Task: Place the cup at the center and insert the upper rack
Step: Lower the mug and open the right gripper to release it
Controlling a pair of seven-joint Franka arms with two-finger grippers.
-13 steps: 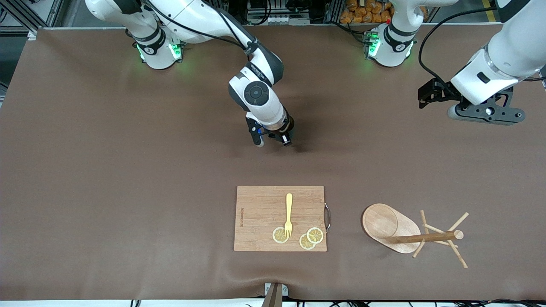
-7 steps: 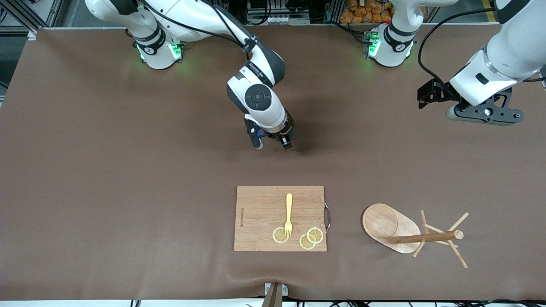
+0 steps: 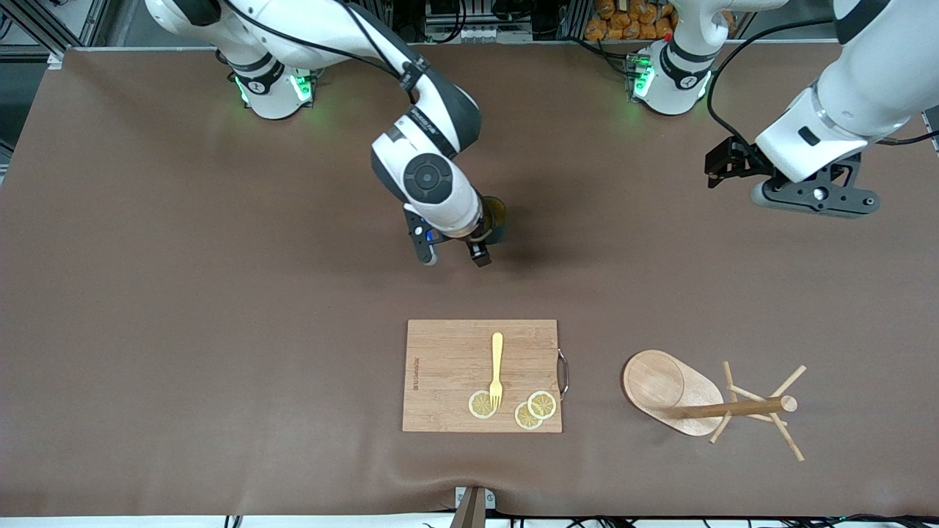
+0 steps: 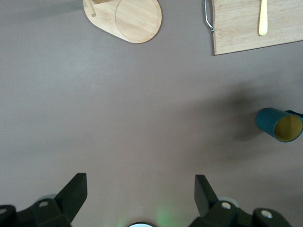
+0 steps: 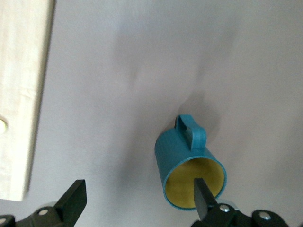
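The cup, dark teal with a yellow inside, stands upright on the table's middle, half hidden under the right wrist. My right gripper hangs open just above and beside it. In the right wrist view the cup shows its handle, and the gripper holds nothing; one fingertip crosses the cup's mouth. The upper rack stands upright, nearer the front camera, toward the left arm's end. My left gripper hovers open over bare table; its view shows its open gripper, the cup and the rack's base.
A bamboo cutting board with a yellow fork and lemon slices lies nearer the front camera than the cup, beside the rack. The board's edge shows in the right wrist view, and its handle end in the left one.
The right gripper has opened and drawn off the cup toward the right arm's end, so the cup now shows beside the wrist. The left arm has shifted slightly toward the table's middle.
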